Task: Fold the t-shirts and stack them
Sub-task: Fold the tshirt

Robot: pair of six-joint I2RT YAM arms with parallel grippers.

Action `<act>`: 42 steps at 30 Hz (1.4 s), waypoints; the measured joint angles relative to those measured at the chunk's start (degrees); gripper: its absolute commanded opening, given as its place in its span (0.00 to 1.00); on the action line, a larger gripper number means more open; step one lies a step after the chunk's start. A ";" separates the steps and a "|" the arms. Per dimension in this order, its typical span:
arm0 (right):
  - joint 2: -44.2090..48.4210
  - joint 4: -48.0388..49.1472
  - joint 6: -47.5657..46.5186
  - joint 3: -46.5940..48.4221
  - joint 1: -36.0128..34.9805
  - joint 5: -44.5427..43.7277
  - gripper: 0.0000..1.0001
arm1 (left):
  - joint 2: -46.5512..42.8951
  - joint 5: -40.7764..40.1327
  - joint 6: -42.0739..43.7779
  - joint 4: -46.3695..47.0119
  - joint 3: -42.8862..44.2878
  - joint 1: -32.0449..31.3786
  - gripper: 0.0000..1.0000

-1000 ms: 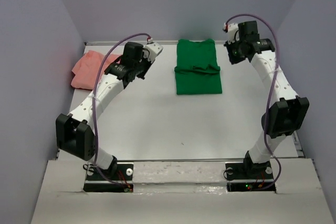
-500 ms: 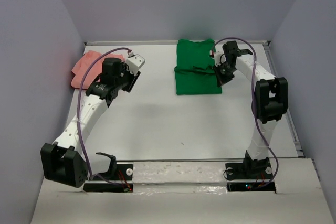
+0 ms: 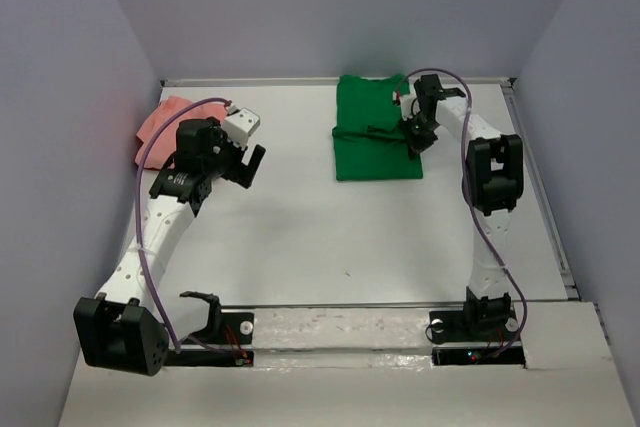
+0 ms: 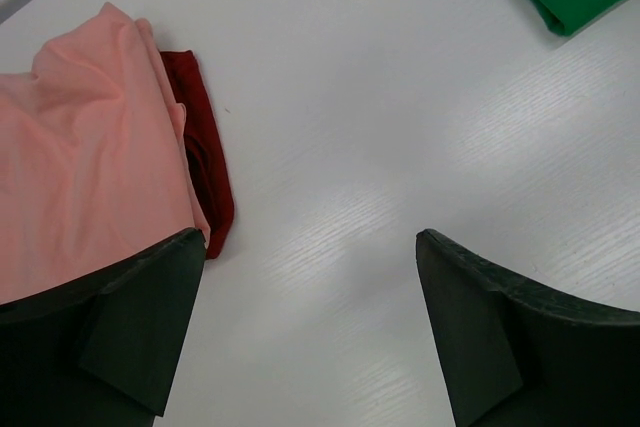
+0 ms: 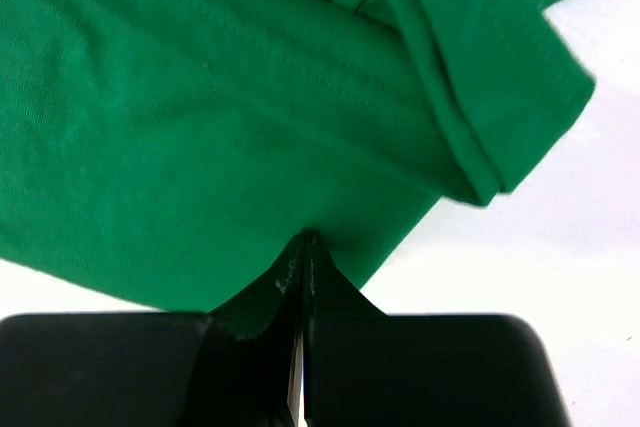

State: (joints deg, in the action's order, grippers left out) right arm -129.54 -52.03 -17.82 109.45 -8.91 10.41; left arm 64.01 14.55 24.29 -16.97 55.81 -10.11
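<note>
Salmon-pink t-shirt (image 3: 165,129) lies crumpled at upper left of the overhead view, with dark red cloth (image 4: 208,162) at its edge. Left gripper (image 4: 308,247) hangs over the bare bench (image 3: 300,237) beside them, jaws wide open and empty. Green t-shirt (image 3: 372,137) lies folded at upper centre, with the right gripper (image 5: 304,242) at its right edge, jaws closed.

The green t-shirt (image 5: 200,127) is fine-knit matt cloth with stitched hems. At the left of the left wrist view, the salmon-pink t-shirt (image 4: 80,167) is soft, matt, creased cloth, as is the dark red cloth (image 4: 208,162). The white counter (image 4: 400,97) shows a faint grain and a low sheen. The left gripper (image 4: 310,242) has matt black plastic jaws.
</note>
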 measured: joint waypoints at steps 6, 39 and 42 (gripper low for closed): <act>-2.99 -0.50 0.02 4.33 -0.17 -0.74 0.00 | -0.13 0.31 -0.44 0.55 0.00 0.15 0.99; -15.63 0.15 -2.69 27.93 -0.17 -10.05 0.00 | 1.42 2.43 -1.27 0.52 0.02 2.49 0.99; -18.23 0.11 -3.02 29.44 -0.17 -10.69 0.00 | 1.42 2.67 -1.27 0.50 0.02 2.86 0.99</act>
State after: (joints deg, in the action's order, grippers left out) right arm -147.76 -51.92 -20.84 138.89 -9.08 -0.27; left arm 65.43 17.21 23.03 -16.47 55.83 -7.25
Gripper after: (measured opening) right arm 0.010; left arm 0.989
